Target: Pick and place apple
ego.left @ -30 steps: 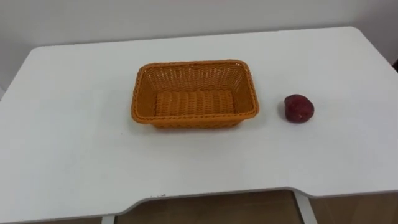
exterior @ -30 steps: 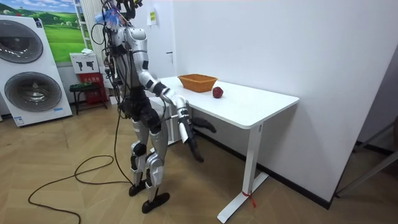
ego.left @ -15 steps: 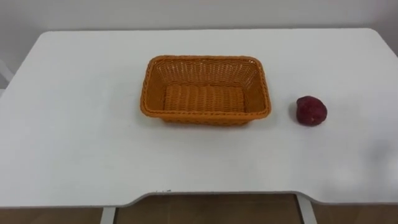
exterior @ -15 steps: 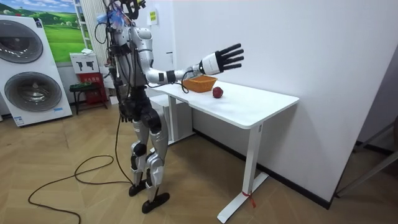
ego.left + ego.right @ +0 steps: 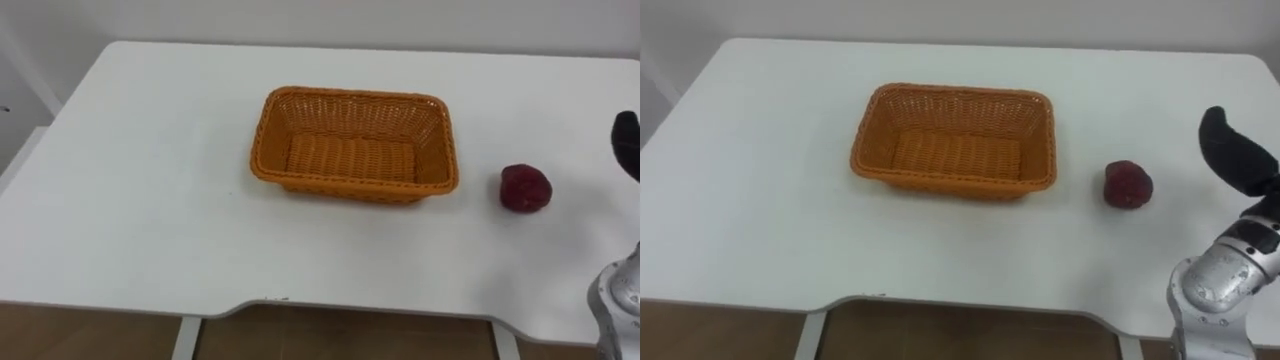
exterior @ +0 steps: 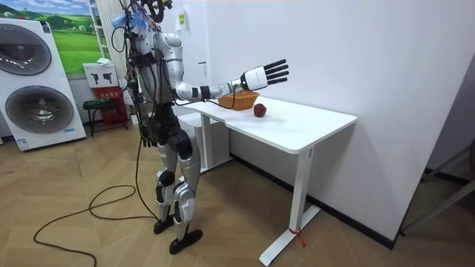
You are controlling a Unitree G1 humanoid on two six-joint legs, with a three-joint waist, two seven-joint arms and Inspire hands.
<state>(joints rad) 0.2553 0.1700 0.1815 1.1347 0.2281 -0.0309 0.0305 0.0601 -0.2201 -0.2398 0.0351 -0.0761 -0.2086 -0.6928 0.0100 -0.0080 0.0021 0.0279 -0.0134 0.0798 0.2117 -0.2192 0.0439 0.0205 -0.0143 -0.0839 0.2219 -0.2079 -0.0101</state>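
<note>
Apple (image 5: 1127,185): the right hand (image 6: 267,73) is raised over the table (image 5: 760,200) to its right, fingers spread straight, holding nothing; the eye views' edge cuts it to a dark finger and wrist; the apple, dark red and lumpy, lies on the white top, apart from the orange basket (image 5: 952,142).
</note>
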